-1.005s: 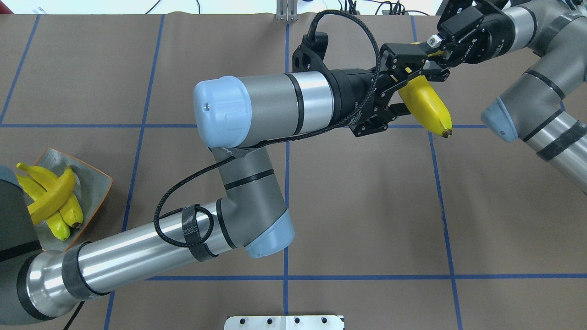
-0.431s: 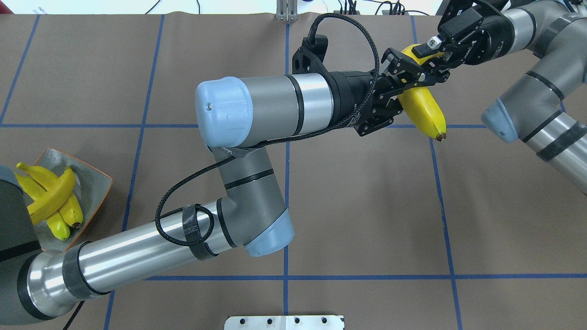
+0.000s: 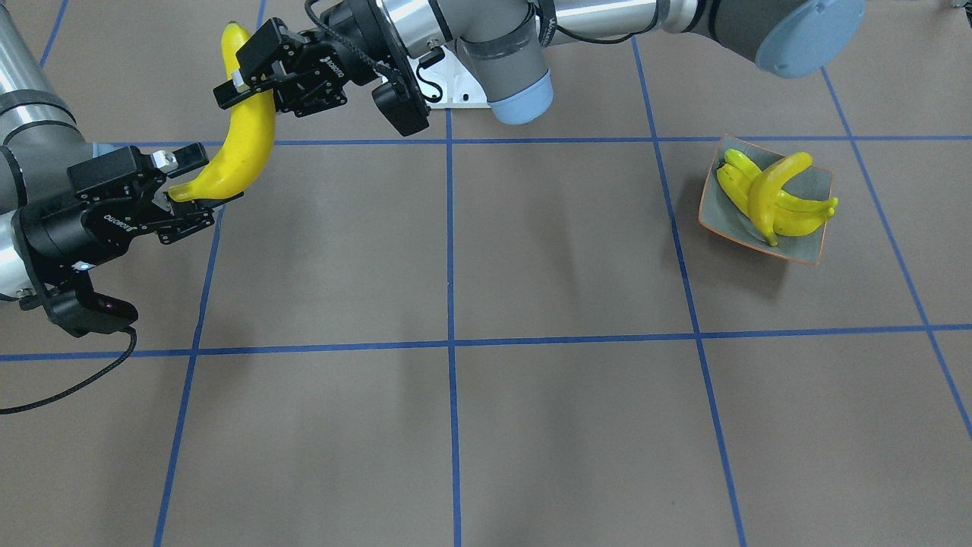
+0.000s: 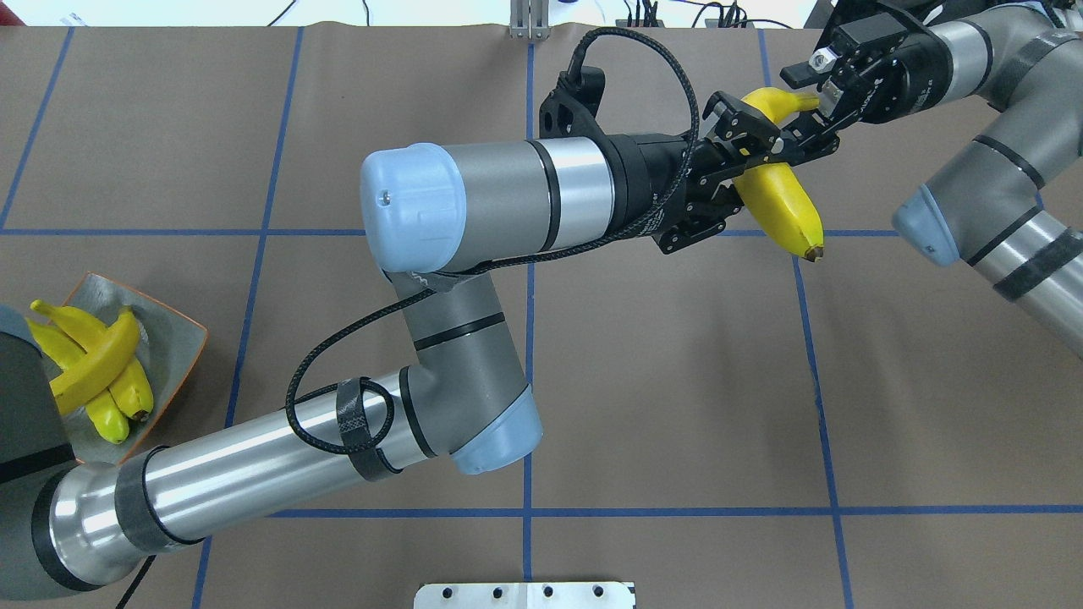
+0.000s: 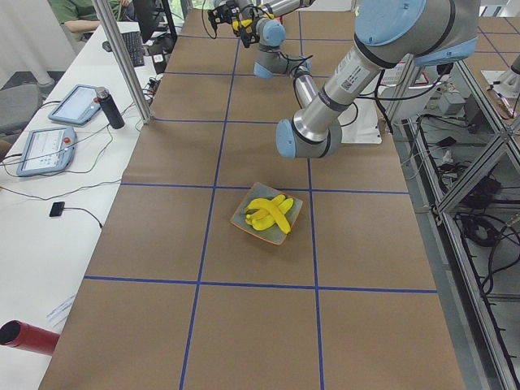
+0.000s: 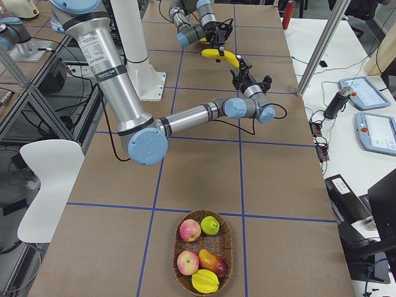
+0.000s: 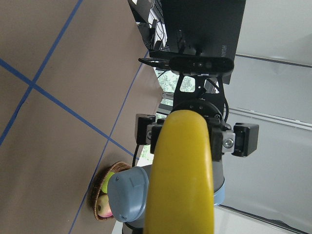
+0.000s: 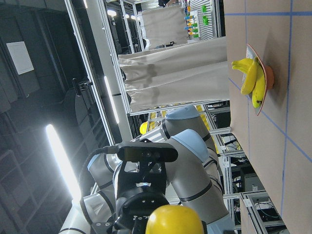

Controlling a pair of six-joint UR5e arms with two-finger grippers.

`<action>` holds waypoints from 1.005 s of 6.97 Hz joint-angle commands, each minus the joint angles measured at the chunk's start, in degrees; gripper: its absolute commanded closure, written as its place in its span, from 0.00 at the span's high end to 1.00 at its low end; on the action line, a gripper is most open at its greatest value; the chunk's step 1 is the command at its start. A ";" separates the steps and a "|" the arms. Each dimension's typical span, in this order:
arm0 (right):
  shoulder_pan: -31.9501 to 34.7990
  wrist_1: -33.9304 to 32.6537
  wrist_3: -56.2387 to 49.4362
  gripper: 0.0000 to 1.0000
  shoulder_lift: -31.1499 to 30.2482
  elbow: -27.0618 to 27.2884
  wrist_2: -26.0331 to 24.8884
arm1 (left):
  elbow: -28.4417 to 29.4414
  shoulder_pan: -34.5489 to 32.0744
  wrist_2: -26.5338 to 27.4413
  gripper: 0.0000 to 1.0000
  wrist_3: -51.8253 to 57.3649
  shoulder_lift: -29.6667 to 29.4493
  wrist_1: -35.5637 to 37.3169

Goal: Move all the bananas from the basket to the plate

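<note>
One yellow banana (image 4: 787,203) hangs in the air over the far right of the table, at the upper left in the front view (image 3: 247,152). My left gripper (image 4: 753,165) is shut on its middle. My right gripper (image 4: 808,106) is open, its fingers standing either side of the banana's stem end without pressing it (image 3: 186,190). The grey-blue plate (image 4: 182,338) sits at the near left with a pile of bananas (image 4: 97,364) on it. The basket (image 6: 201,250) shows in the exterior right view with other fruit; I see no banana in it.
The white robot base (image 4: 525,595) is at the near table edge. A side table with tablets (image 5: 61,122) and an upright pole (image 5: 122,61) runs along the far side. Brown paper with blue grid lines covers the table.
My left gripper has shut on the banana's middle. The right gripper's fingers have spread and drawn back slightly up and right. The banana has barely moved.
</note>
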 commanded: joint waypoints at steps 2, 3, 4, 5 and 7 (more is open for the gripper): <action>1.54 0.45 -0.09 1.00 -1.74 0.47 -0.09 | 0.00 -0.09 0.08 0.00 -0.16 0.17 -0.09; 3.29 0.72 -0.43 1.00 -3.06 0.47 -0.35 | -0.43 -0.52 0.09 0.00 -1.03 0.26 0.00; 5.91 0.72 -0.53 1.00 -3.85 0.13 -2.26 | -0.52 -1.57 0.00 0.00 -0.26 2.09 0.26; 10.38 -0.15 -0.35 1.00 -3.25 -0.23 -10.03 | -0.70 -2.89 -1.92 0.00 4.27 3.15 0.87; 16.73 -3.57 0.09 1.00 -1.49 -0.23 -24.29 | -3.06 -5.79 -6.48 0.00 10.78 6.31 7.87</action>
